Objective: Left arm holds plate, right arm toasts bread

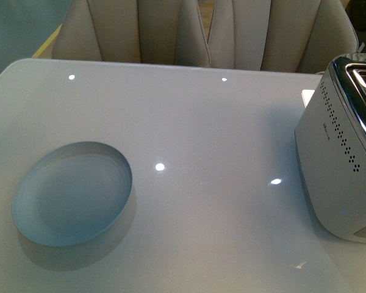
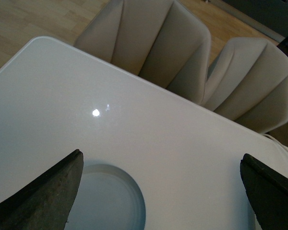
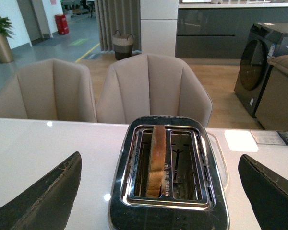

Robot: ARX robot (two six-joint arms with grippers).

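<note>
The pale blue-white plate (image 1: 72, 193) lies on the white table (image 1: 207, 140) at the front left, with nothing on it. In the left wrist view the plate (image 2: 110, 201) sits low between the spread fingers of my left gripper (image 2: 161, 191), which hangs open above the table. A brown slice of bread (image 3: 157, 160) stands on edge in one slot of the silver toaster (image 3: 169, 182), its top sticking out. My right gripper (image 3: 159, 196) is open above the toaster, fingers wide apart on either side. Neither arm shows in the front view.
The toaster (image 1: 344, 152) stands at the table's right edge; its second slot (image 3: 185, 165) holds nothing. Two beige chairs (image 1: 195, 30) stand behind the far edge. A white pad (image 3: 242, 140) lies beside the toaster.
</note>
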